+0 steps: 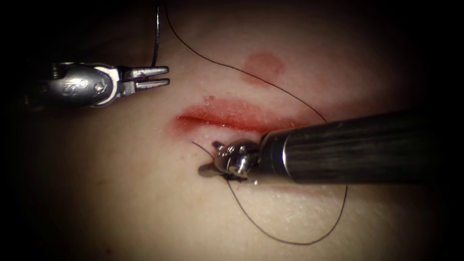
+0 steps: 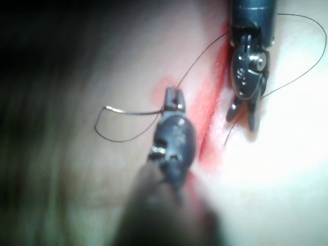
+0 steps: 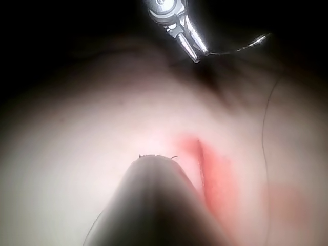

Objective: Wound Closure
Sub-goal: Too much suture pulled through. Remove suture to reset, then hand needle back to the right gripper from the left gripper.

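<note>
Left fingers (image 1: 150, 71) tight around thin curved needle (image 1: 156, 38) above glossy tissue (image 1: 145, 193); right fingers (image 2: 252, 117) apart, empty.

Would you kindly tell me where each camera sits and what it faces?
Endoscope view: above and in front of the cut; left tool holds the needle, right tool at the thread.
Left wrist view: along its shaft at its own tool holding the needle.
Right wrist view: along its own shaft.
Shared: left tool, cut.
</note>
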`<state>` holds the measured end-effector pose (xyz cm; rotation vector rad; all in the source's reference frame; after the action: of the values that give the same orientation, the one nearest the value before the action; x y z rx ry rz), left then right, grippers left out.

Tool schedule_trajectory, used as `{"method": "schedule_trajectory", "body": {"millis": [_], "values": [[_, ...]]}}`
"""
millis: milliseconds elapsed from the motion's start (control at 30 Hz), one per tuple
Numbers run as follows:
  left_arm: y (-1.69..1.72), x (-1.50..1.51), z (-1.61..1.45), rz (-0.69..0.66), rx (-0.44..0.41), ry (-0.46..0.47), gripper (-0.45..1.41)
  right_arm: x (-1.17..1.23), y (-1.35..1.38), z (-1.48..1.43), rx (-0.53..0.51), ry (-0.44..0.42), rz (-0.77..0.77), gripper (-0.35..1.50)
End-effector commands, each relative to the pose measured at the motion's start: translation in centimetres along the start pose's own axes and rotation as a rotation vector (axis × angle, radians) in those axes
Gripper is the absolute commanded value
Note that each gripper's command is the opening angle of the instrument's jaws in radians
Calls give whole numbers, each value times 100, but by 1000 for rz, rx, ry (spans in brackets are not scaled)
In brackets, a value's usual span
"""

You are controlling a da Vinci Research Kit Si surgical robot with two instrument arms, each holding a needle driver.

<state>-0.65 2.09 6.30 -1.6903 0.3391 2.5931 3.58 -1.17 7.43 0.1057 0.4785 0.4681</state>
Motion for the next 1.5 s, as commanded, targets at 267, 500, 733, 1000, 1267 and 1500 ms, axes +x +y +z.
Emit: {"method": "schedule_trajectory", "body": {"millis": [267, 500, 733, 1000, 1267, 1500], "values": [[1, -4, 6, 0, -1, 2, -35, -35, -6, -43, 28, -43, -40, -35], [1, -4, 7, 0, -1, 1, -35, -100, 12, -146, -61, -104, -91, -35], [1, -3, 8, 0, -2, 4, -35, -191, 118, -287, -248, -230, -65, -35], [2, -3, 9, 0, -1, 3, -35, -266, 241, -397, -474, -335, 11, -35], [11, 9, 26, -1, -20, 10, -35, -260, 255, -396, -617, -278, 246, 148], [34, 38, 60, -24, -73, 78, -35, -204, 222, -382, -425, -93, 350, 148]]}}
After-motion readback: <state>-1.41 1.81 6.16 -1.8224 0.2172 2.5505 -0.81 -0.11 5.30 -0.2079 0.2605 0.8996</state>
